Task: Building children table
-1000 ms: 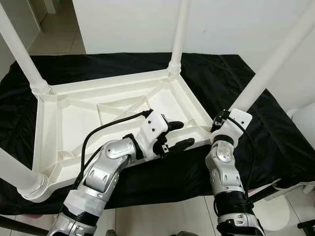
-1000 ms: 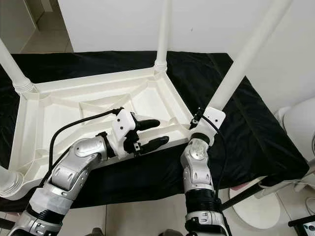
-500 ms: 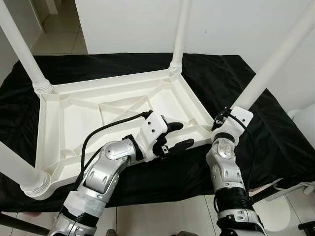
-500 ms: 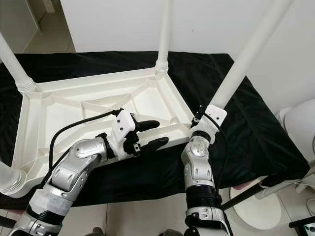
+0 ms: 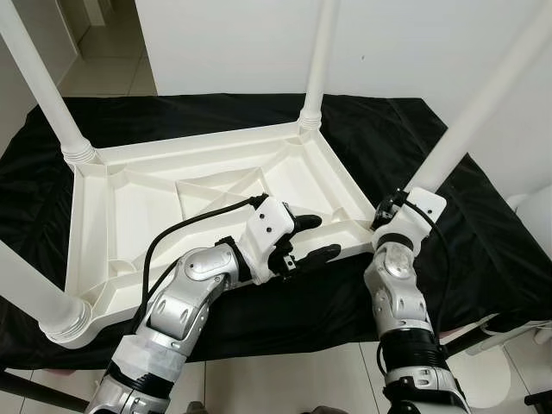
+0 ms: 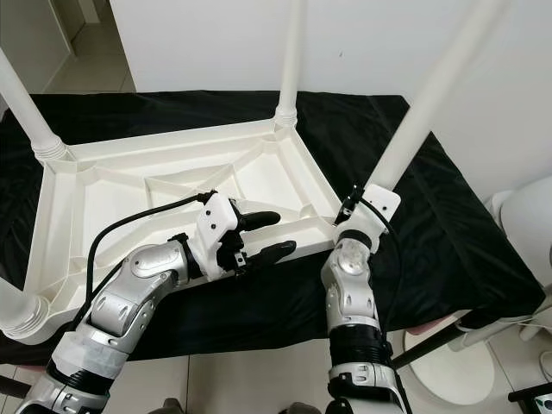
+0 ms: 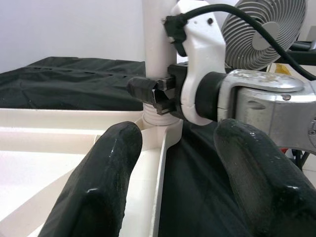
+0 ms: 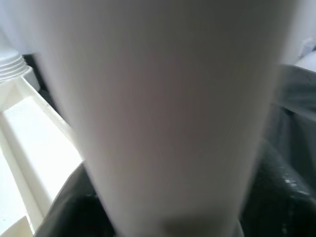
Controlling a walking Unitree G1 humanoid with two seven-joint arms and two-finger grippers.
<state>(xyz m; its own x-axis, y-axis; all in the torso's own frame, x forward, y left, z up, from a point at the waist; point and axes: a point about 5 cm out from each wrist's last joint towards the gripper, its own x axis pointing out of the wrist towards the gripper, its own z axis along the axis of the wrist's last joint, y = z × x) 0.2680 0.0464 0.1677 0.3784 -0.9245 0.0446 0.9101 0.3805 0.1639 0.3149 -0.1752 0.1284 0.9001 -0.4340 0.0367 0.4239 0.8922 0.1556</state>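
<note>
A white plastic children's table (image 5: 155,198) lies upside down on a black cloth, its four legs pointing up. My right gripper (image 5: 398,205) is at the foot of the near right leg (image 5: 483,103), shut around it just above the socket. From the left wrist view, one black finger (image 7: 148,89) of it presses against that leg. The leg (image 8: 163,113) sits very close in the right wrist view. My left gripper (image 5: 323,236) hovers open over the table's near rim, a little left of that corner, holding nothing.
The black cloth (image 5: 483,250) covers the whole support and hangs over its near edge above a tiled floor (image 5: 285,379). Three other legs stand at the far left (image 5: 43,86), far right (image 5: 319,60) and near left (image 5: 30,289). A fan (image 7: 261,29) stands behind the right arm.
The whole picture has shifted slightly, so the camera moved. Both grippers keep their places relative to the table.
</note>
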